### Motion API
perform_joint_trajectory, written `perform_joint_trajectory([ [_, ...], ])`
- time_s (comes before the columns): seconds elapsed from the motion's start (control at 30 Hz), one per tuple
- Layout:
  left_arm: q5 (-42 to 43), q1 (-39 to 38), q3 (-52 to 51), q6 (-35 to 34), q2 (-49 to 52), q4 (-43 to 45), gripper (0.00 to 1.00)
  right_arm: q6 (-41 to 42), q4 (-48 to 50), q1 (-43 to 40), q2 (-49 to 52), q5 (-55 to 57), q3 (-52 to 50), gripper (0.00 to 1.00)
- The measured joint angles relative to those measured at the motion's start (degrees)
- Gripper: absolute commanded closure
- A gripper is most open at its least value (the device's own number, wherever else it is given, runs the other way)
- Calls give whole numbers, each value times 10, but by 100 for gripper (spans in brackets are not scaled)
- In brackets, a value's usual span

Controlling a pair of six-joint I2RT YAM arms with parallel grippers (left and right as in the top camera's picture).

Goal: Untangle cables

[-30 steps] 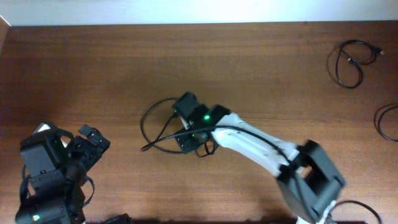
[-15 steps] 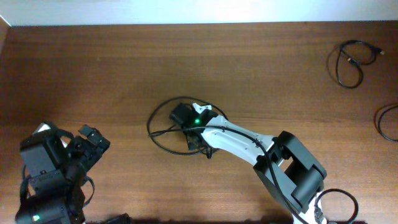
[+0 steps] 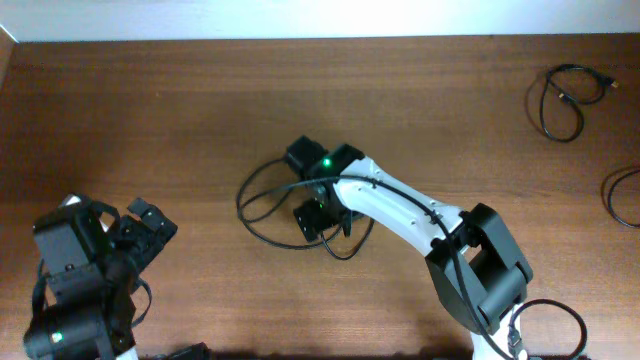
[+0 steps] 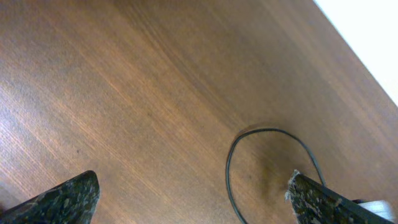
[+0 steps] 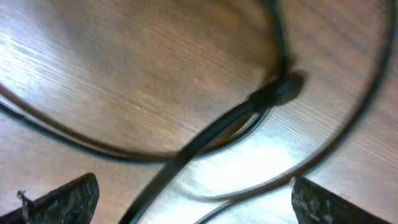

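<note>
Since its jaws stand apart with nothing clamped, the right gripper (image 5: 198,200) hangs low over the looped cable (image 5: 205,134) at the middle of the table (image 3: 150,100), apparently to straddle the crossing strands for a pinch. The left gripper (image 3: 142,224), likewise spread and empty, sits parked near the left corner, well apart. Another coiled cable (image 3: 562,100) lies at the far right.

Bright even light on the brown wood-grain counter (image 3: 150,120), blown-out white strip at 12 o'clock overhead, right wrist view blurred, thin black cables (image 5: 217,127) out of focus with soft shadows, pale glare toward 5 o'clock, left wrist view overexposed at 2 o'clock
</note>
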Motion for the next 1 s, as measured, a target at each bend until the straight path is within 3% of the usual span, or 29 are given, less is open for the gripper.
perform_joint_trajectory([
  [0.07,0,0,0,0,14,1,1,6,-28,-1,0,25,50,2],
  [0.17,0,0,0,0,32,0,1,89,-96,-15,0,71,105,1],
  [0.3,0,0,0,0,58,0,1,254,-197,-90,-1,107,110,2],
  [0.4,0,0,0,0,69,0,1,274,-188,-103,-1,109,100,1],
  [0.67,0,0,0,0,81,0,1,75,70,-92,-2,9,-109,2],
  [0.83,0,0,0,0,81,0,1,-47,161,-92,-3,-12,-126,2],
  [1.0,0,0,0,0,81,0,1,-80,247,-92,-2,16,-128,1],
])
